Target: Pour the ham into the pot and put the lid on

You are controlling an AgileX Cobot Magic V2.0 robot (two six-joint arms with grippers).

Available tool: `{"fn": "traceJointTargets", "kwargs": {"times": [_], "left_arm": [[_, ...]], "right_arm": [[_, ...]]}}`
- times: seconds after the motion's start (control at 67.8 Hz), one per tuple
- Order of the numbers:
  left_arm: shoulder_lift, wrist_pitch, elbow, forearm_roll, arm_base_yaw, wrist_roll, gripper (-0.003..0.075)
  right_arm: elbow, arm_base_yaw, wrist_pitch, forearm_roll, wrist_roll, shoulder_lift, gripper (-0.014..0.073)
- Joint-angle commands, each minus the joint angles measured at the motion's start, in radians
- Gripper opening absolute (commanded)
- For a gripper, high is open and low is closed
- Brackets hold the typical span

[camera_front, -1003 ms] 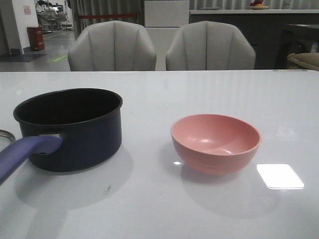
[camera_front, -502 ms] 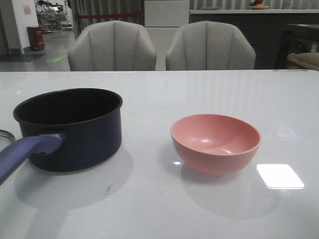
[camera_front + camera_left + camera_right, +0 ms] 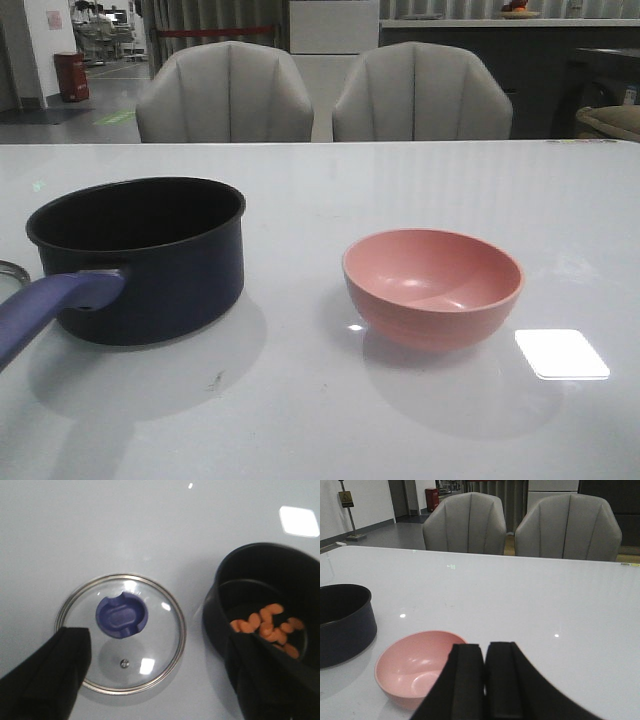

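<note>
The dark navy pot with its purple-blue handle stands at the left of the table. The ham, several orange-pink chunks, lies in the bottom of the pot. The clear glass lid lies flat on the table beside the pot, its purple-blue knob up. My left gripper hovers open above the lid, holding nothing. The pink bowl sits upright and empty at centre right. My right gripper is shut and empty, near the bowl. Neither gripper shows in the front view.
Two grey chairs stand behind the far edge of the white table. A bright light patch reflects off the table right of the bowl. Only a sliver of the lid's rim shows at the front view's left edge.
</note>
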Motion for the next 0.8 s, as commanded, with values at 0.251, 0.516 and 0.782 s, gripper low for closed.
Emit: {"fn": "traceJointTargets", "kwargs": {"times": [0.251,0.516,0.782], "left_arm": [[0.395,0.155,-0.274,0.086,0.021,-0.005,0.0582],[0.583,0.268,-0.429,0.114,0.021,-0.003,0.0583],[0.727,0.351,-0.525,0.116,0.021,-0.002,0.0585]], "right_arm": [[-0.030,-0.002,-0.078,-0.012,-0.011,0.007,0.0146],[-0.030,-0.002,-0.078,-0.012,-0.011,0.007,0.0146],[-0.030,-0.002,-0.078,-0.012,-0.011,0.007,0.0146]]}}
